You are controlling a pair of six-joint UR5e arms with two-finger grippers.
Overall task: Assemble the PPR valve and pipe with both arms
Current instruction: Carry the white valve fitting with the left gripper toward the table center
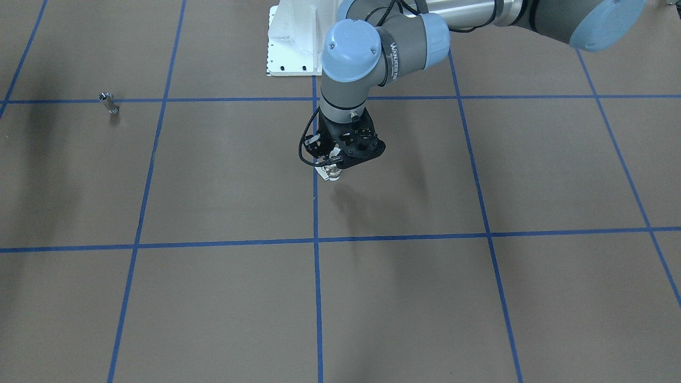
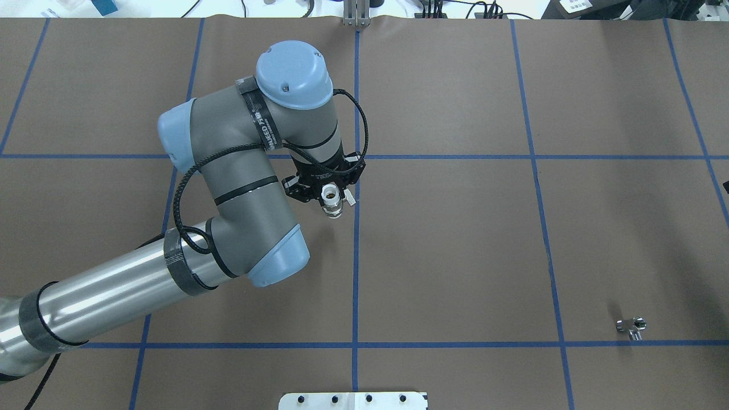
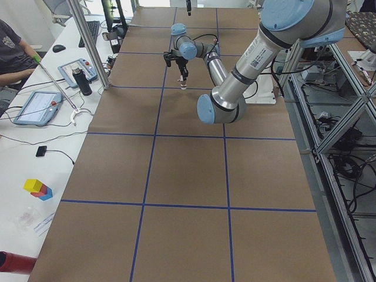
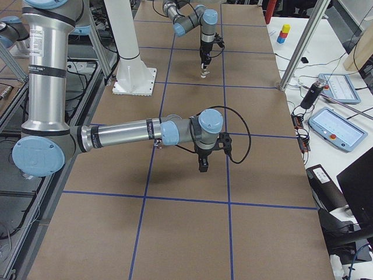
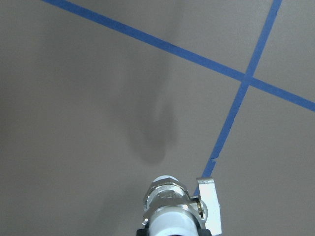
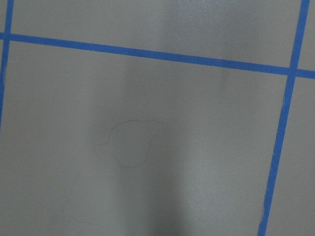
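Note:
My left gripper (image 2: 327, 193) is shut on the PPR valve (image 2: 332, 204), which has white collars, a metal middle and a small white lever. It holds the valve upright a little above the table, close to the centre blue line. The valve also shows in the front view (image 1: 332, 173) under the left gripper (image 1: 336, 162), and in the left wrist view (image 5: 170, 204). The pipe (image 2: 631, 326), a short silver tube, lies alone on the table's right side, and it shows in the front view (image 1: 109, 102) too. My right gripper (image 4: 202, 168) points down over bare table. I cannot tell whether it is open or shut.
The white bolted pedestal (image 1: 290, 42) stands at the robot's edge of the table. Blue tape lines (image 2: 356, 256) cross the brown table. A side desk holds tablets (image 4: 335, 125) and a bottle (image 4: 309, 94). A person (image 3: 12, 50) sits there.

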